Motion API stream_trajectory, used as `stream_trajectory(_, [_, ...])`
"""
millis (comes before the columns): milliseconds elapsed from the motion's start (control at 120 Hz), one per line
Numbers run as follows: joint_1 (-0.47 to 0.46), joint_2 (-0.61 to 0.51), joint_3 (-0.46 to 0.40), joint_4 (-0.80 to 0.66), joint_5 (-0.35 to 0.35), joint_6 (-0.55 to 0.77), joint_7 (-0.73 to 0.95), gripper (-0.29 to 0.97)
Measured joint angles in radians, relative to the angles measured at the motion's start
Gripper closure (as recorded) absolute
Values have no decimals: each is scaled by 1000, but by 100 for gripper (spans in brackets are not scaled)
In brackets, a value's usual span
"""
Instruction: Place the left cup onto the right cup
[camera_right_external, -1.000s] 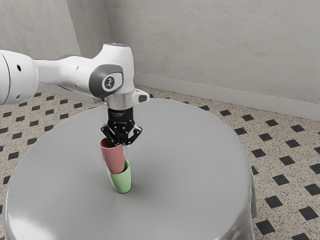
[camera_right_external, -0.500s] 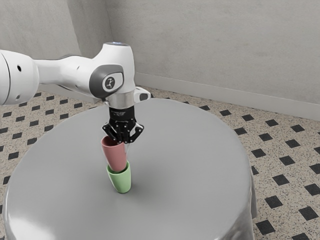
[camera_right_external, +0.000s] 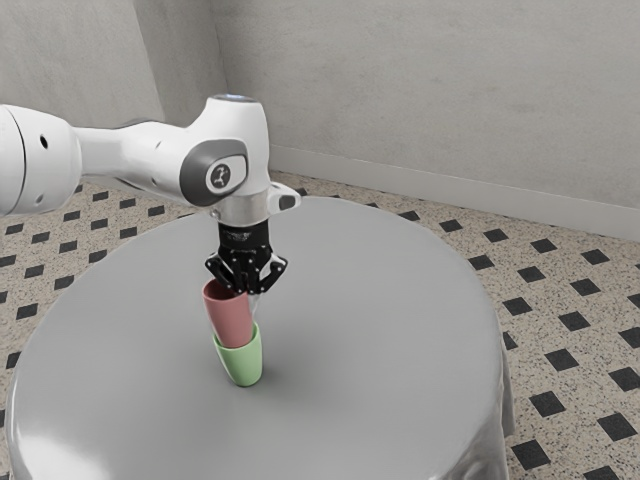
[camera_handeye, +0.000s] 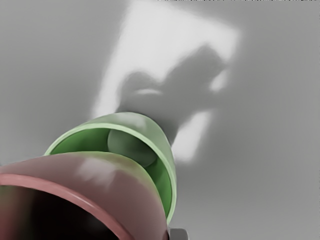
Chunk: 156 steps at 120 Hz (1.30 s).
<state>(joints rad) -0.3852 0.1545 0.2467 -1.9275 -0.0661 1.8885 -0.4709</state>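
Pink cup (camera_right_external: 228, 312) has its bottom down inside the green cup (camera_right_external: 240, 358), so the stack is almost made. It is not straight, though. Its open top leans away from the green cup's middle, toward the side the arm (camera_right_external: 130, 160) comes from.

I think it leans because it is held by one side only. The pincer (camera_right_external: 250, 290) hangs right above the green cup. Its two black tips look pressed on the pink cup's rim, pinching the thin wall between them. A cup held like that likes to tip.

From the hand's own camera, the pink cup (camera_handeye: 90, 185) is big and very close. Just past it you can see into the green cup (camera_handeye: 150, 130). Some of the green cup's inside is open to see beside the pink one. So I guess the pink cup sits a bit to one side and is not pushed all the way in.

The green cup stands on the round grey surface (camera_right_external: 400, 330), far from its edge. That is a safe spot, with lots of room around it. A dark shadow (camera_handeye: 170, 95) of the hand falls on the surface (camera_handeye: 270, 150) beyond the green cup.

Next, I think the pink cup should be stood up straight and then let go softly. If it drops while leaning, it could flop sideways or knock the green cup over.
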Motion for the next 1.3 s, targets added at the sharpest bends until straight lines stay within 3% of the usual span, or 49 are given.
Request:
stream_trajectory(308, [-2,0,0,-4,-4,15,-3,77])
stream_trajectory(508, [-1,-1,0,-5,-9,19,-1,35])
stream_trajectory(717, [0,-4,0,-6,-10,20,0,14])
stream_trajectory(1058, [-3,-47,-1,11,13,10,2,4])
stream_trajectory(1300, [-7,-107,-18,172,72,-114,61,2])
